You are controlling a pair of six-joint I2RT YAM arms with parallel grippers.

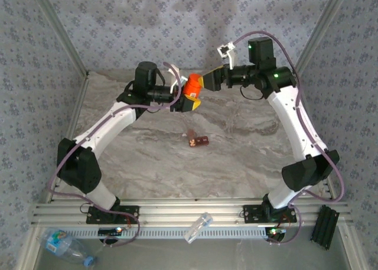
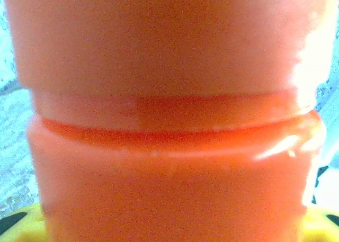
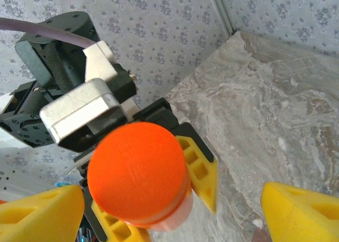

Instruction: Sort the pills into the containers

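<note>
A small orange-red pill bottle [image 1: 192, 85] with an orange cap [image 3: 136, 170] hangs above the back of the marble table [image 1: 254, 146]. My left gripper [image 1: 190, 100] is shut on its body, with a yellow finger [image 3: 204, 173] on either side. The bottle [image 2: 169, 146] sits right against the left wrist camera. My right gripper [image 1: 208, 81] is just right of the cap. Its jaws stand open, and its wide-apart yellow fingertips [image 3: 302, 213] do not touch the cap. A small dark red-brown bottle lies on the table in front of both grippers.
A clear water bottle [image 1: 66, 245] lies off the table at the near left. A small clear vial [image 1: 198, 227] rests on the front rail, with a black bracket [image 1: 328, 225] at the near right. Patterned walls and metal posts [image 1: 59, 31] close in the back and sides.
</note>
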